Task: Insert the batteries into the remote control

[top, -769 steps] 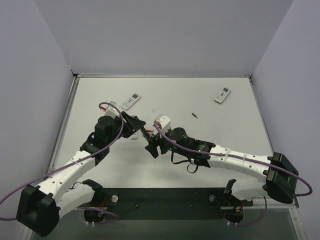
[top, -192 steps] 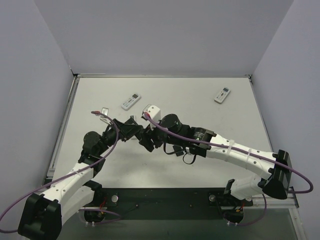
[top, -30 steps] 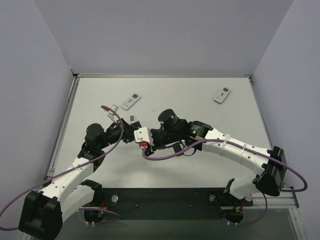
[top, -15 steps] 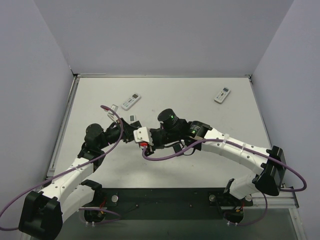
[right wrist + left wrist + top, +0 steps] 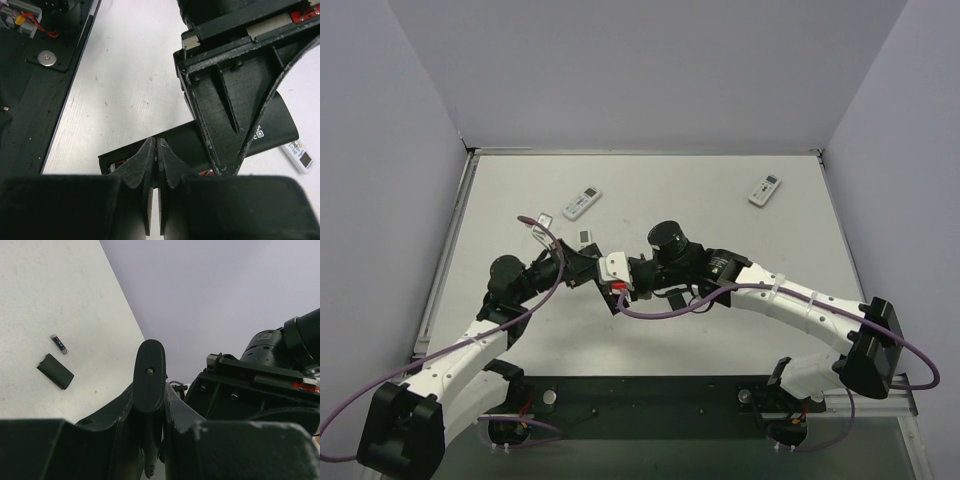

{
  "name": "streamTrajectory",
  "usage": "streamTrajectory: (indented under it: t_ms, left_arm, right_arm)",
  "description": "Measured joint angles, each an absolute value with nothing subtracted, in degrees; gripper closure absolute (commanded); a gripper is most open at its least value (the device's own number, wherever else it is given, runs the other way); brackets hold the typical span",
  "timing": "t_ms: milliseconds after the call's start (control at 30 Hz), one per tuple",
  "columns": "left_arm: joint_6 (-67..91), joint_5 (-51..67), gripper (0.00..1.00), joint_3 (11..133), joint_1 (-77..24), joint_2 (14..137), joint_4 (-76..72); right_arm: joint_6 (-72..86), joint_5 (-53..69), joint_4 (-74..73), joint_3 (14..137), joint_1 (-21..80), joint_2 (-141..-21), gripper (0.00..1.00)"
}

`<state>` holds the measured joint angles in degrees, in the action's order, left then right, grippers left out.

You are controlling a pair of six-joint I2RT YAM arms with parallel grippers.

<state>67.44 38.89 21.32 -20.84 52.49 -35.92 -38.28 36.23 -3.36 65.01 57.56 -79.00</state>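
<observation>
- R gripper (image 5: 156,145): fingers squeezed tight, holding nothing; tips rest on black remote (image 5: 277,122), open back, prob. to push a cell in.
- L gripper (image 5: 585,270): clamped on remote to steady it, near middle of desk (image 5: 720,200).
- Spare battery (image 5: 59,343) lies on desk beside cover (image 5: 55,371).

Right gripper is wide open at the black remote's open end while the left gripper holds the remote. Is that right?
No. The right gripper is shut, not wide open: the right wrist view shows its jaws pressed together at the black remote's open end. The left gripper does hold the remote.
</observation>
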Motion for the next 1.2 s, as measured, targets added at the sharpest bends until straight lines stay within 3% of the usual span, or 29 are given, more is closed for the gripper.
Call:
streamTrajectory:
  t_ms: [500,900,1067,1200]
  left_arm:
    - [69.91,36.93,1.0,18.41,-20.51,51.57,-40.4]
    - [67.64,33.67,1.0,18.44,-19.79,50.43,-43.57]
    - [64.51,33.34,1.0,18.46,-19.79,48.47,-40.91]
    - [62.0,33.12,1.0,18.46,-19.97,47.24,-37.93]
  right_arm:
    - [-27.42,44.45,11.22,57.8,53.95,-78.65,0.96]
    - [-22.87,50.76,9.82,57.82,54.94,-82.46,0.93]
    - [-22.61,50.63,6.85,59.27,55.2,-82.43,0.79]
    - [-22.35,49.36,4.45,60.55,55.77,-81.73,0.6]
